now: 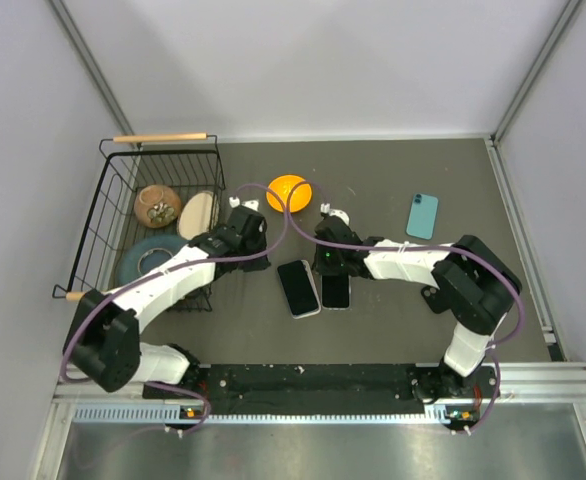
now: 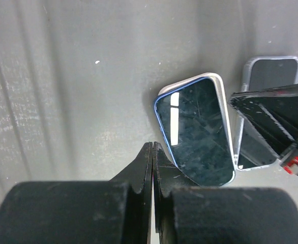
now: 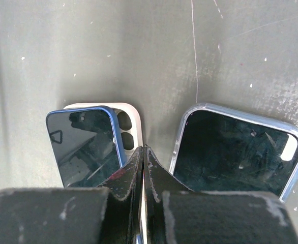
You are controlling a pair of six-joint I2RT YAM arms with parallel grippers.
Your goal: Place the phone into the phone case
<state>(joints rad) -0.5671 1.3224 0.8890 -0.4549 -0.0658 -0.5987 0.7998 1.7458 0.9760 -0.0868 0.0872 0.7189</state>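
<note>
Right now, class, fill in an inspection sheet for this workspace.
Surface: dark grey table, scuffed.
Job's things: phone lies askew on the beige phone case.
Clutter: teal phone; orange round object; wire basket holding items.
Hands: left hand and right hand shut, empty.
Cables: purple cable loops along both arms.
Surroundings: grey walls.

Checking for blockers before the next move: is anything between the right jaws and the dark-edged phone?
Nothing visible. The right gripper, jaws shut, hangs close beside the phone, which lies askew on top of the beige case.
</note>
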